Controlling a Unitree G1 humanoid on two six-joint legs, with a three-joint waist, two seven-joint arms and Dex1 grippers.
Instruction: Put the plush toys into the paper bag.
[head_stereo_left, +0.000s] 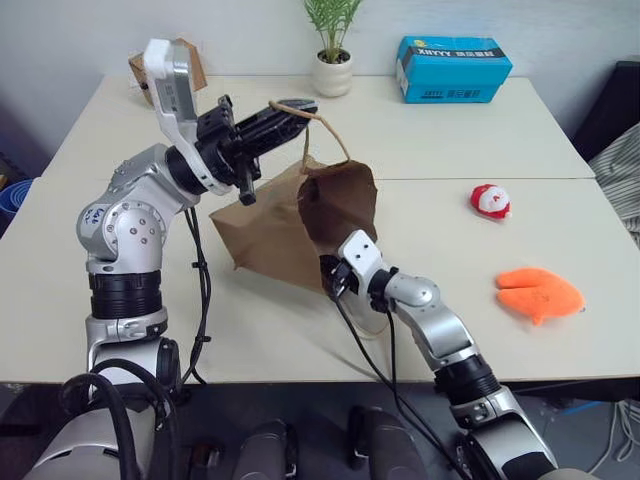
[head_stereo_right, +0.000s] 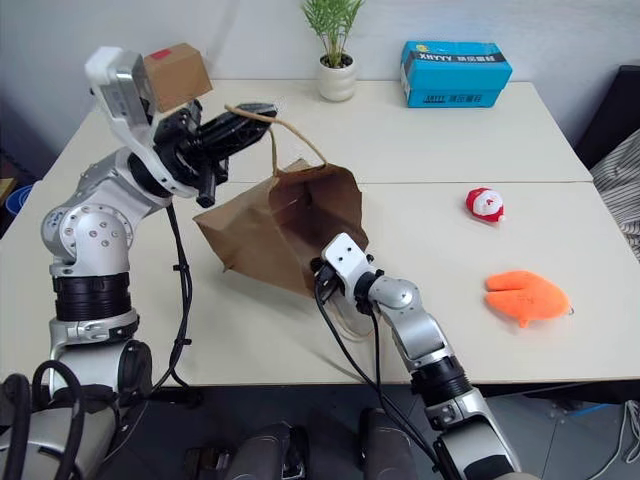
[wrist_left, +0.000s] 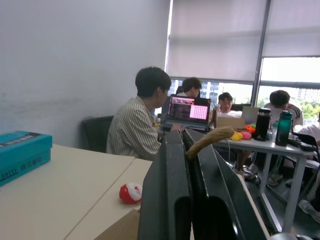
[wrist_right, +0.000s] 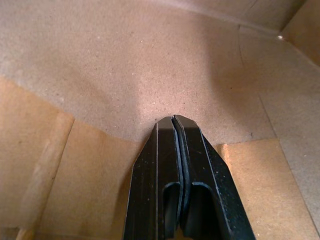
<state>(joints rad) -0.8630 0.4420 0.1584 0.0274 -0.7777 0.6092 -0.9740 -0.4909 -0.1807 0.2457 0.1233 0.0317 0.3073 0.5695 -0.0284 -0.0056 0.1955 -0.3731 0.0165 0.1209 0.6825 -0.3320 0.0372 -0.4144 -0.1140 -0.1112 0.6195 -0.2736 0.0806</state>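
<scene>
Left eye view: my left gripper (head_stereo_left: 300, 108) pinches the paper bag (head_stereo_left: 290, 225) handle (head_stereo_left: 335, 135); right gripper (wrist_right: 172, 120), closed, should spread its mouth wider.

The two eye views look down from the robot's head at the same table (head_stereo_left: 300, 340), bag (head_stereo_left: 300, 225) and toys. The left wrist view looks level along its fingers, across the table toward people at desks. The right wrist view sits very close inside the bag.

paper bag (head_stereo_left: 290, 225): matt, creased kraft paper | plush toys (head_stereo_left: 539, 293): soft fuzzy cloth | table (head_stereo_left: 450, 140): smooth, matt
</scene>
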